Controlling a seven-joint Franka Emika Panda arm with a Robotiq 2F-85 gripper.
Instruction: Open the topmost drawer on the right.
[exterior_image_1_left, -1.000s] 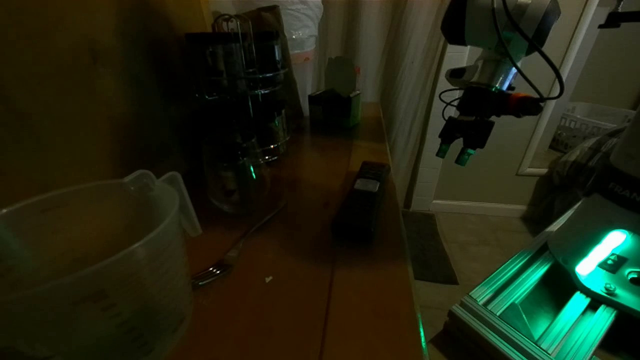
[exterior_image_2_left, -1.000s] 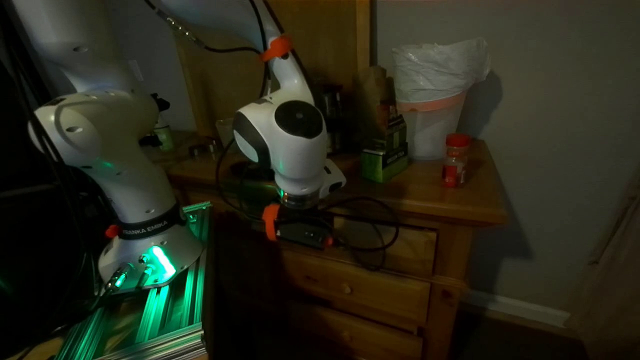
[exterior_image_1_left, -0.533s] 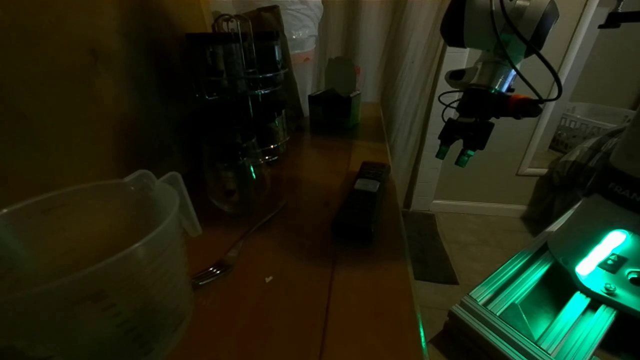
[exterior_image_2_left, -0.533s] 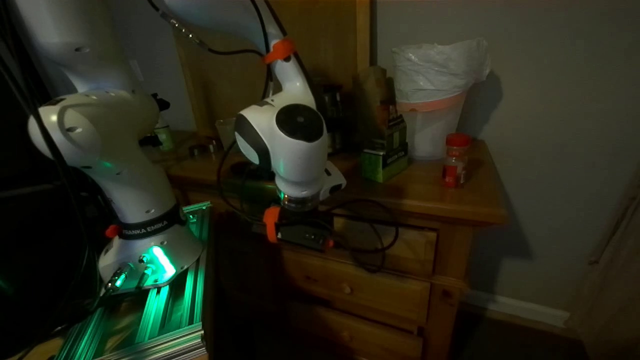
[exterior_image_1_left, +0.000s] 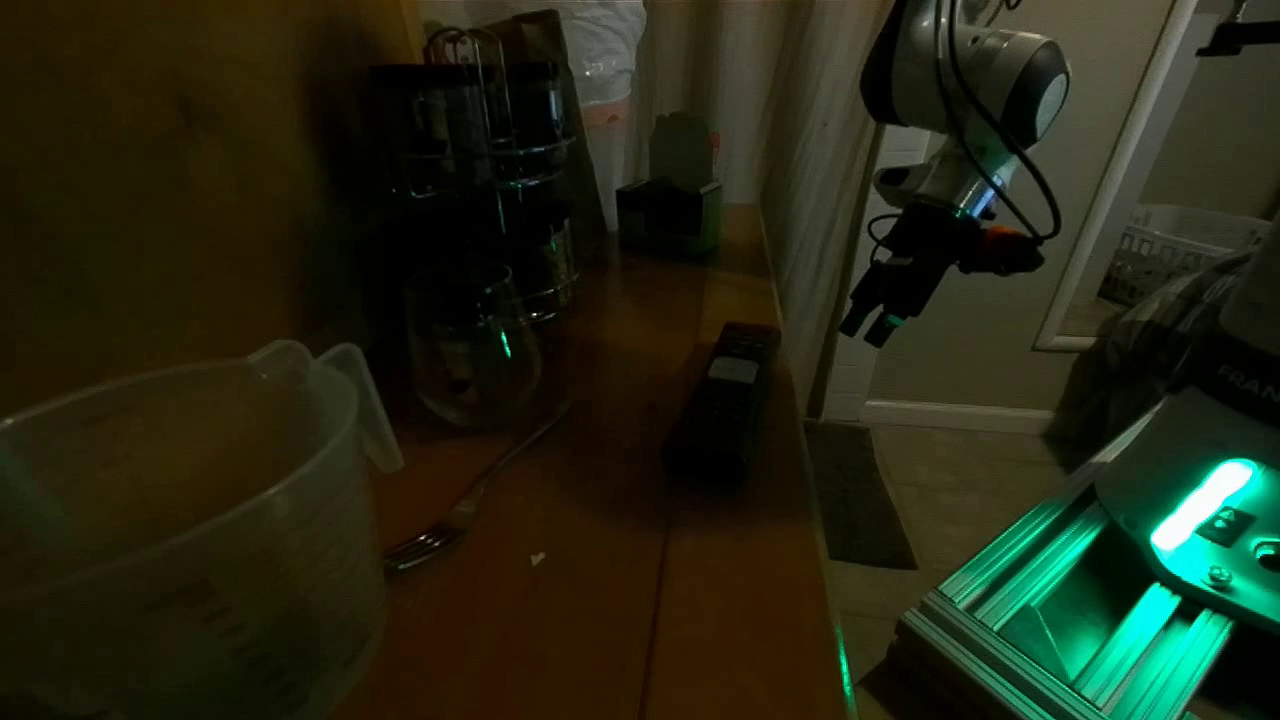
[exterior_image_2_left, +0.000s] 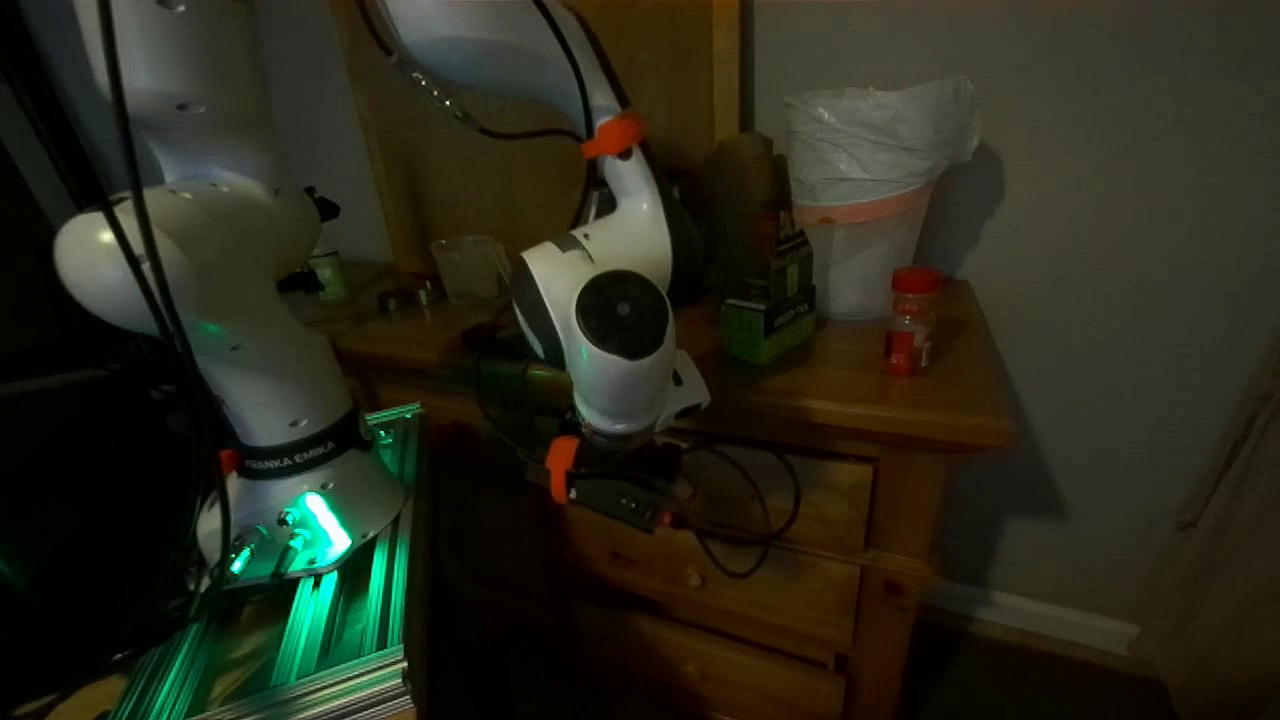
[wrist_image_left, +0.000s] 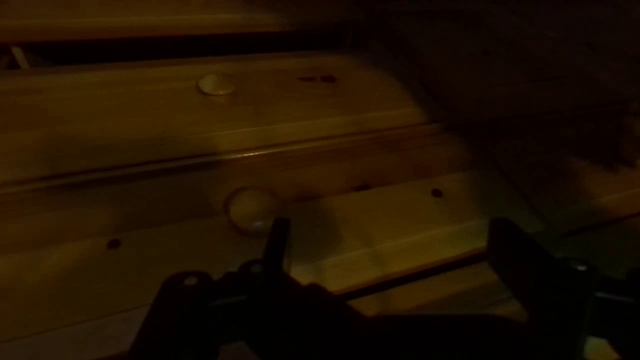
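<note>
The wooden dresser's top right drawer (exterior_image_2_left: 830, 500) shows in an exterior view, partly hidden behind my gripper and its cable loop. In the wrist view, an upper drawer front (wrist_image_left: 125, 115) has a round knob (wrist_image_left: 216, 85) and a dark gap above it. A lower drawer front (wrist_image_left: 400, 215) has a round knob (wrist_image_left: 252, 210) beside my left fingertip; I cannot tell if they touch. My gripper (wrist_image_left: 390, 225) is open, with nothing between its fingers. In an exterior view, the gripper (exterior_image_1_left: 868, 332) points down and tilts toward the dresser.
On the dresser top stand a green tea box (exterior_image_2_left: 765, 335), a red-lidded jar (exterior_image_2_left: 912, 325), a bagged bin (exterior_image_2_left: 860, 265) and a measuring cup (exterior_image_1_left: 200, 530). A phone (exterior_image_1_left: 725, 400) lies near the front edge. A loose cable (exterior_image_2_left: 770, 500) hangs by the gripper.
The arm has moved lower and to the right in an exterior view. The gripper has tilted, its fingers swinging toward the dresser. The drawers show no visible change.
</note>
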